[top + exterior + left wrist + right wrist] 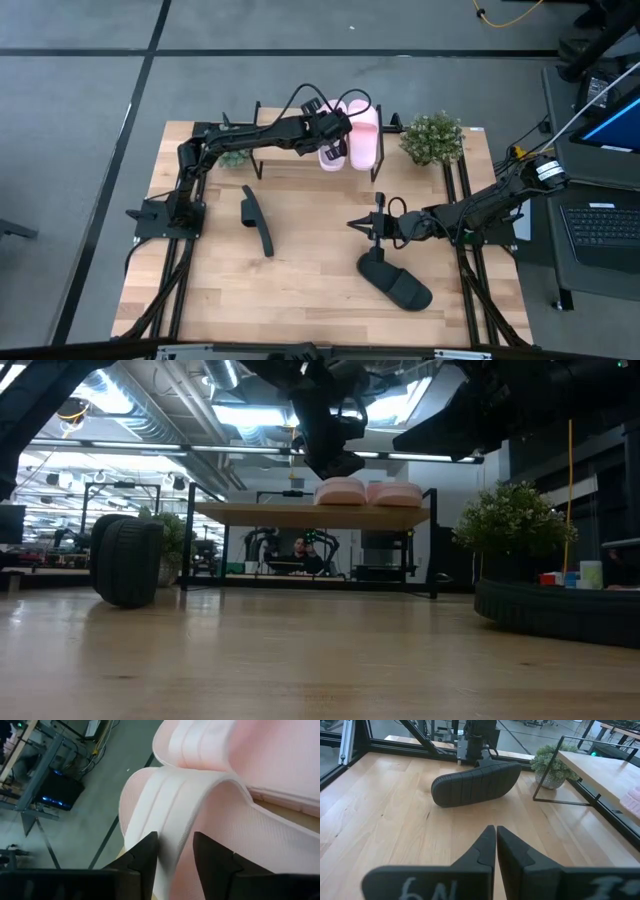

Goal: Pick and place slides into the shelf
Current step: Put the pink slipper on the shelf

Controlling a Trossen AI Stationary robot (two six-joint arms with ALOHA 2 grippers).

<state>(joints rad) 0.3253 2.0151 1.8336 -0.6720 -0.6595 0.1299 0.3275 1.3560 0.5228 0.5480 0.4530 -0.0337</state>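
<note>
Two pale pink slides [363,135] [333,153] lie side by side, soles down, on the shelf [260,513] at the table's far side. My left gripper [175,852] is open at the left one [165,805], one finger on either side of its broad strap. One black slide [258,220] stands on its edge on the table, left of centre. The other black slide [395,280] lies flat at the near right. My right gripper [355,225] hovers shut above the table's middle, holding nothing. My left gripper stands astride the left pink slide's strap [172,827], slanting down from the table's left. One finger [147,855] is outside the strap and one [212,860] is under it. Whether either finger touches the strap I cannot tell. The slide rests on the shelf.
A potted plant [432,135] stands at the shelf's right end and a smaller one [235,158] by its left legs. Bare tabletop lies between the two black slides and along the near edge [300,300].
</note>
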